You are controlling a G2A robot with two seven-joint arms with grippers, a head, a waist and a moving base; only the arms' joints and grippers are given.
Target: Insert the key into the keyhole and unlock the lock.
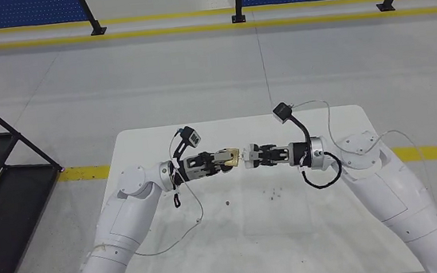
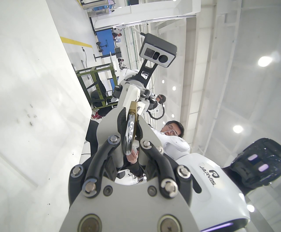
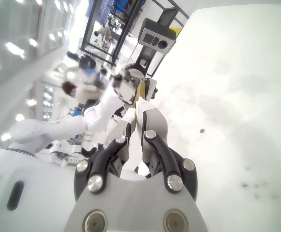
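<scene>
Both arms meet above the middle of the white table (image 1: 253, 237). A brass padlock (image 1: 233, 157) with a chrome shackle (image 2: 129, 131) is clamped in my left gripper (image 2: 130, 119), its brass body (image 2: 133, 108) pointing at the other arm. My right gripper (image 3: 135, 109) is shut, its pale fingertips (image 2: 131, 95) pressed against the end face of the lock (image 3: 141, 91). The key sits between those fingertips and is almost wholly hidden; a small pale bit (image 1: 242, 156) shows at the junction in the top view. Whether the key is in the keyhole cannot be told.
Small dark specks (image 1: 272, 192) lie on the table under the grippers. A black shelf rack (image 1: 1, 199) stands on the floor beside the table's left side. Yellow lines and blue barriers cross the floor behind.
</scene>
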